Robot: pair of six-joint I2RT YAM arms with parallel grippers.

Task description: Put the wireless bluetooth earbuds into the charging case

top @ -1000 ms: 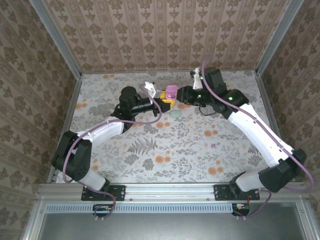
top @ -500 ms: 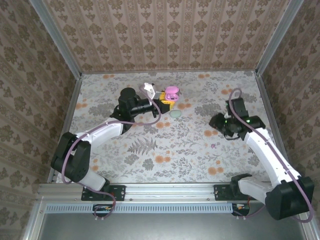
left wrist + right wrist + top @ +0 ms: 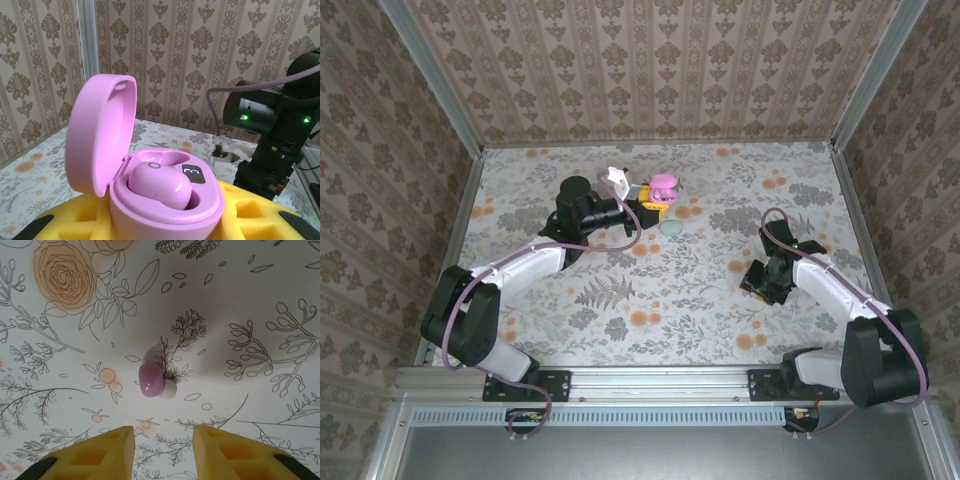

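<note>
Rightward and back toward its base, the right arm has swung away from the case. The right tool (image 3: 162, 430) hangs released over the desk (image 3: 250, 300), its yellow fingers apart, and a loose pink earbud (image 3: 151, 379) lies just ahead of the gap between them. The left tool (image 3: 648, 206) grasps the pink charging case (image 3: 165, 205) between its pads, lid (image 3: 100, 135) raised, with a seated earbud (image 3: 160, 185) inside.

Two white-and-black arms
Left arm (image 3: 525, 262) and right arm (image 3: 835, 290): white links, black joints, looping purple cables; yellow cut-out fingers (image 3: 97, 455) at lower frame.
</note>
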